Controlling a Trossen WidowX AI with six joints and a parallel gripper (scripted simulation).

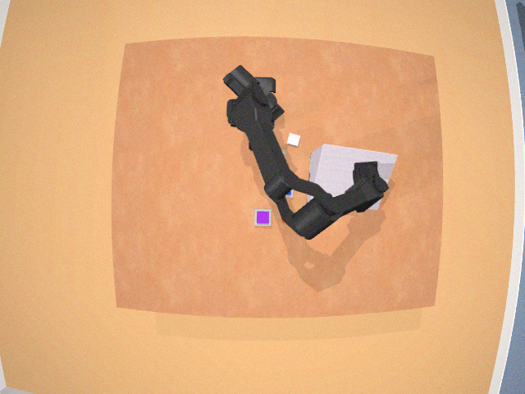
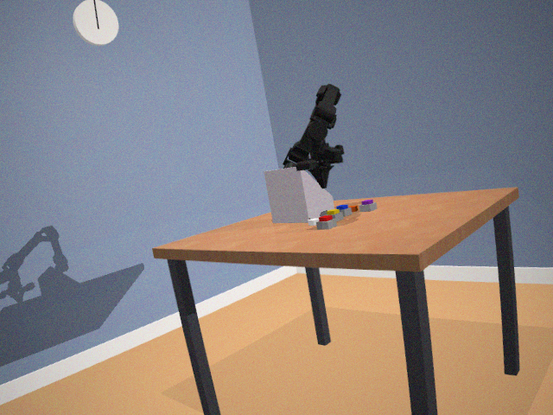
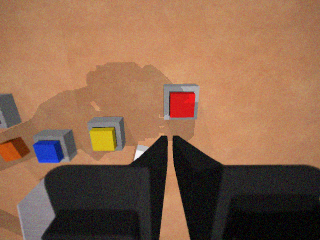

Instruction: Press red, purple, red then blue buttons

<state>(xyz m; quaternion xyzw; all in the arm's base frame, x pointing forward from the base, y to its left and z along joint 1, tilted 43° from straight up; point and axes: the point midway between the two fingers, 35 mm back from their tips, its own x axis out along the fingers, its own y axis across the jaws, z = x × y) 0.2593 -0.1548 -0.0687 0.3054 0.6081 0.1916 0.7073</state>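
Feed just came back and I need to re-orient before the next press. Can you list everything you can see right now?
Table: one, brown wood top, dark legs.
Box: one, pale grey, at the arm's base.
Red button: one, grey housing, just ahead of the fingertips, end of the row.
Yellow button: one, next along the row.
Blue button: one, beyond the yellow.
Orange block: one, between blue and purple buttons.
Purple button: one, far end of the row.
White block: one, small, beside the box and apart from it.
Wall clock: one, white.
Arm: one, black.
Gripper: one, black, shut, holding nothing, raised off the red button.
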